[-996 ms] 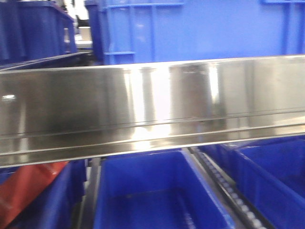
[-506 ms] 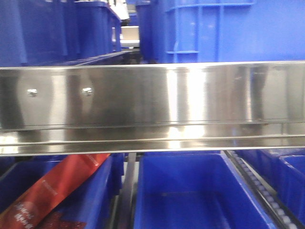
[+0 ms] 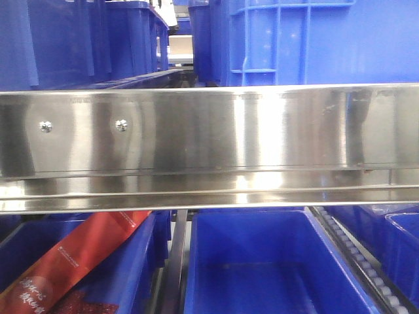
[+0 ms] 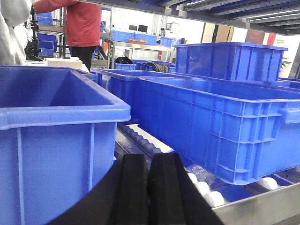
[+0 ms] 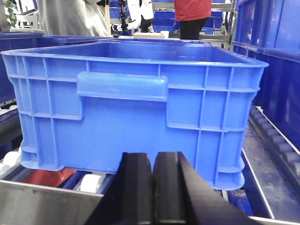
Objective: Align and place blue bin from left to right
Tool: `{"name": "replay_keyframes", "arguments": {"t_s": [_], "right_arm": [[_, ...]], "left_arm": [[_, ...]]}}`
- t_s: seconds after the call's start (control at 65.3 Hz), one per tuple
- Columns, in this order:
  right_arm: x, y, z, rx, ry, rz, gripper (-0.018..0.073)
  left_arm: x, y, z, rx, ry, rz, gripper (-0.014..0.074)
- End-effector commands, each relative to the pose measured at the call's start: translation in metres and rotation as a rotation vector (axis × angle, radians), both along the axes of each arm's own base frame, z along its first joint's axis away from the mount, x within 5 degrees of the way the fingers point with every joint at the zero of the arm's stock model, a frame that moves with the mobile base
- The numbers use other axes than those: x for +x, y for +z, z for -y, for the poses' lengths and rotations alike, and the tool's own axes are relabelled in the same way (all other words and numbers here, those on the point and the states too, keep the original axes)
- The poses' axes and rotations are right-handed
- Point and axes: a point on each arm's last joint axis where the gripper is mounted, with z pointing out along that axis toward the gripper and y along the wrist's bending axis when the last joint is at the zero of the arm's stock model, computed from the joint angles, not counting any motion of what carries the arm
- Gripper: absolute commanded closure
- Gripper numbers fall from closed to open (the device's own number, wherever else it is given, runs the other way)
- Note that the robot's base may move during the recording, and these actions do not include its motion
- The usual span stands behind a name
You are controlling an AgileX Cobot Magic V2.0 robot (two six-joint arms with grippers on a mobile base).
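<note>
The blue bin (image 5: 131, 112), a wide light-blue ribbed crate with a handle lip, stands on white rollers just ahead of my right gripper (image 5: 153, 159). That gripper is shut and empty, a short way from the bin's near wall. In the left wrist view the same kind of wide crate (image 4: 225, 126) sits to the right, and a deeper blue bin (image 4: 56, 140) stands close on the left. My left gripper (image 4: 149, 161) is shut on nothing and points into the gap between them. The front view shows the light-blue wall (image 3: 327, 39) above a steel rail.
A steel shelf rail (image 3: 209, 144) crosses the front view. Darker bins (image 3: 78, 39) stand at upper left. Below are an open blue bin (image 3: 262, 261), a red packet (image 3: 72, 261) and a roller track (image 3: 353, 248). People (image 4: 82, 23) stand behind the shelf.
The front view has shifted left, so the light-blue bin's wall and the lower bins sit further right in frame. Over the last half second the picture has steadied.
</note>
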Motion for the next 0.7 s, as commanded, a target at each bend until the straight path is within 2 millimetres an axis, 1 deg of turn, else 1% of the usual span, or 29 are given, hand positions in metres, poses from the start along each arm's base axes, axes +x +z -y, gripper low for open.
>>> {"name": "replay_keyframes", "arguments": {"t_s": [0.0,0.214,0.291,0.444,0.536,0.689], "right_arm": [[-0.001,0.002,0.0,-0.001,-0.002,0.031,0.0638],[-0.001,0.002,0.0,-0.001,-0.002,0.031,0.0638],[-0.001,0.002,0.0,-0.001,-0.002,0.031,0.0638],[-0.001,0.002,0.0,-0.001,-0.002,0.031,0.0638],[-0.001,0.002,0.0,-0.001,-0.002,0.031,0.0638],[-0.001,0.002,0.0,-0.001,-0.002,0.031,0.0638]], "left_arm": [[-0.001,0.001,0.0,-0.008,-0.006,0.022,0.0611],[-0.001,0.001,0.0,-0.006,-0.006,0.017,0.0611],[-0.001,-0.001,-0.001,0.003,0.025,0.008,0.0611],[0.001,-0.008,-0.001,0.171,0.159,0.022,0.0611],[0.003,-0.019,0.0,0.198,0.243,0.01,0.0611],[0.014,-0.058,0.0,0.172,0.36,-0.019,0.0611]]}}
